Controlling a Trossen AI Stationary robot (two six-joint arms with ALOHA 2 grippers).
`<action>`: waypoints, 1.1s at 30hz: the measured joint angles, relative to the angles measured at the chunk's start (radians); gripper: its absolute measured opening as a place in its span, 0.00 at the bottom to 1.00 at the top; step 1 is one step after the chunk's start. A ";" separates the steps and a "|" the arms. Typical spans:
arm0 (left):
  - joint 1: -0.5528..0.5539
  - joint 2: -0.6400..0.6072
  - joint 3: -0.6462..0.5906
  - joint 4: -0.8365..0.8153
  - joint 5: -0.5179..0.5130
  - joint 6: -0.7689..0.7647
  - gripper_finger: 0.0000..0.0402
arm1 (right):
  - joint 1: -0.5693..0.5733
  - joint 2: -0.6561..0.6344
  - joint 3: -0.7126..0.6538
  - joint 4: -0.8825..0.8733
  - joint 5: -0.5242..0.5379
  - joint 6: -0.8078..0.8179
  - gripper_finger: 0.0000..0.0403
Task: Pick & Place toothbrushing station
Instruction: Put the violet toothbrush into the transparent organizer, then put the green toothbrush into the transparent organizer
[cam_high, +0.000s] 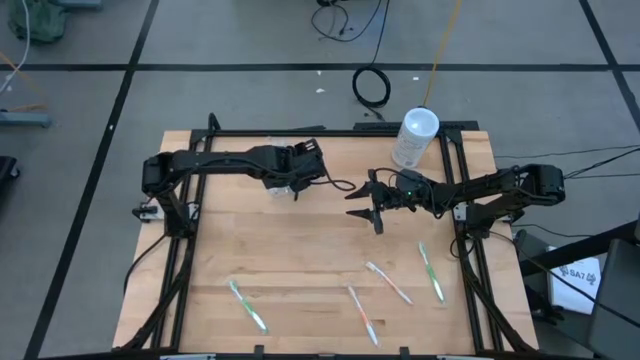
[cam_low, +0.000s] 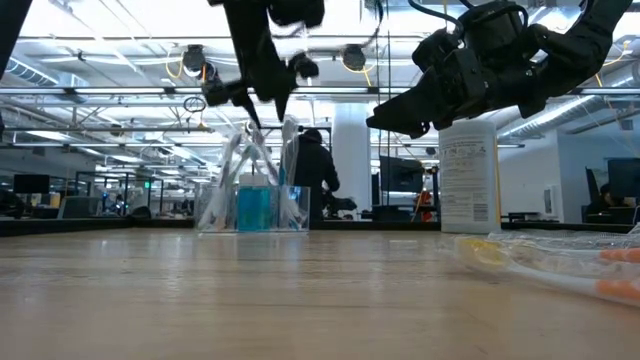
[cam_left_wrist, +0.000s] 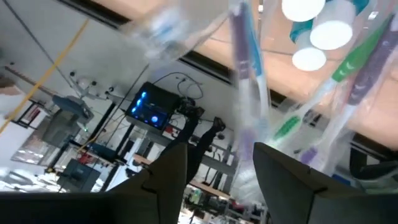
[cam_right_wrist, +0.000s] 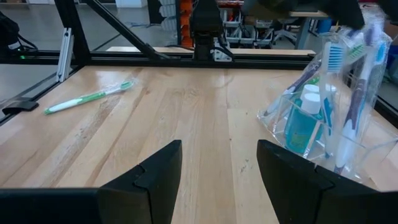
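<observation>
A clear rigid box (cam_right_wrist: 329, 118) stands upright on the table's far left middle. It holds teal white-capped tubes (cam_right_wrist: 303, 124) and several toothbrushes (cam_right_wrist: 357, 93) leaning against its walls. My left gripper (cam_left_wrist: 217, 180) hangs open just above the box (cam_low: 255, 190). A wrapped purple toothbrush (cam_left_wrist: 244, 81) stands between and beyond its fingers, and they are apart from it. My right gripper (cam_right_wrist: 217, 174) waits open and level to the box's right (cam_high: 368, 205). More wrapped toothbrushes (cam_high: 390, 283) lie flat near the table's front edge.
A large whitish canister (cam_high: 415, 135) stands at the far right behind my right arm. Loose wrapped toothbrushes lie at the near left (cam_high: 248, 305), near middle (cam_high: 365, 315) and near right (cam_high: 432, 272). A black frame rail (cam_high: 470, 260) borders the table. Bare wood (cam_high: 280, 240) lies mid-table.
</observation>
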 joint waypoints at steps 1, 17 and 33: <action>-0.006 -0.010 0.007 -0.001 -0.001 -0.006 0.47 | 0.000 0.000 0.000 0.000 0.000 0.000 0.50; -0.069 -0.305 0.023 -0.004 0.102 -0.598 0.37 | 0.000 0.000 0.000 -0.008 0.000 0.003 0.50; 0.016 -0.310 -0.072 0.069 0.069 -1.398 0.03 | 0.000 0.000 0.000 -0.004 0.000 0.024 0.50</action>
